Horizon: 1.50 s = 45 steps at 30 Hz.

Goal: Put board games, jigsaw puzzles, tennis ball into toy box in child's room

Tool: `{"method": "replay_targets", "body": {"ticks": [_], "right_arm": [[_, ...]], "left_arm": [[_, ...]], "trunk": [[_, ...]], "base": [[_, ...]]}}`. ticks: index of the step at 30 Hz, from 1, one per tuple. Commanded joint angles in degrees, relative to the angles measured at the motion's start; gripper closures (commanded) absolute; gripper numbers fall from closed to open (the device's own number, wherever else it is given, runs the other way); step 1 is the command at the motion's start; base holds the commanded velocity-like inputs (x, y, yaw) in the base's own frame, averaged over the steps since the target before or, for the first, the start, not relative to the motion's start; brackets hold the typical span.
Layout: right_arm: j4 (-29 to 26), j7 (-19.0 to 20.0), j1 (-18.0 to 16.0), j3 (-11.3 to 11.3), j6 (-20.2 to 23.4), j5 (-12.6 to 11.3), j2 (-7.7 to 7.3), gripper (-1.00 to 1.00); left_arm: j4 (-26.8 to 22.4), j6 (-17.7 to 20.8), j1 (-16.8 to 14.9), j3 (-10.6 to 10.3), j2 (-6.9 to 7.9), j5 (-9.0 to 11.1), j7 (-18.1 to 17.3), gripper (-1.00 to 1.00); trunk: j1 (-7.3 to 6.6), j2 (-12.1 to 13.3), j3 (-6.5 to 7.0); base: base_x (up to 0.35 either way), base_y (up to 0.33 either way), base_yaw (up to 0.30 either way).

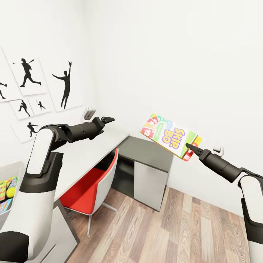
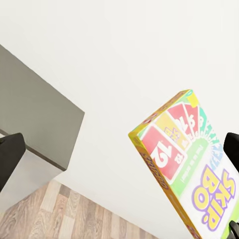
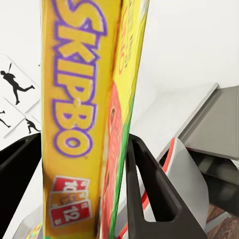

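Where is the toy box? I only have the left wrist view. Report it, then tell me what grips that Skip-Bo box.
Observer: The light grey rectangular toy box is at the head view's left edge, partly behind the left arm, with a colourful jigsaw puzzle sheet and a yellow-green tennis ball inside.
Operator: Now the game.
Observer: The yellow-edged Skip-Bo board game box is clamped in the right jaws, held in the air.
Operator: Name any obstacle at the desk.
Observer: A red-seated chair with a white shell stands at the pale grey-white table.
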Motion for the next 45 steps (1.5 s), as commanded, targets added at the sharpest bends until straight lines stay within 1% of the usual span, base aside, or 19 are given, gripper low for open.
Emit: {"method": "replay_targets", "body": {"ticks": [1, 10, 24, 34, 45], "right_arm": [[-0.02, 0.17, -0.08, -0.09, 0.33, 0.13, 0.0, 1.0], [-0.03, -1.81, -0.1, -0.09, 0.36, 0.0, -0.01, 1.0], [-0.03, -2.76, -0.1, 0.05, 0.41, -0.06, -0.01, 1.0], [0.18, -2.87, -0.28, 0.38, 0.45, 0.04, -0.01, 1.0], [0.45, -2.89, -0.47, 0.56, 0.46, 0.12, -0.01, 1.0]], "left_arm": [[-0.04, -0.03, -0.07, -0.05, 0.03, 0.54, 0.59, -1.0], [-0.04, -0.03, -0.07, -0.05, 0.03, 0.54, 0.64, -1.0], [-0.04, -0.02, -0.07, 0.08, 0.19, 0.54, 0.81, -1.0], [-0.04, -0.02, 0.31, 2.12, 0.87, 0.62, 0.77, -1.0], [-0.04, -0.02, 0.44, 2.59, 0.99, 0.63, 0.76, -1.0]], "trunk": [[0.04, -0.13, -0.11], [0.04, -0.13, 0.13], [0.04, -0.13, 0.48], [0.04, -0.13, 0.66], [0.04, -0.13, 0.7]], "base": [[-0.001, 0.001, 0.086], [-0.001, 0.0, 0.179], [0.0, 0.0, 0.264], [0.0, 0.0, 0.282], [0.0, 0.0, 0.285]]}}
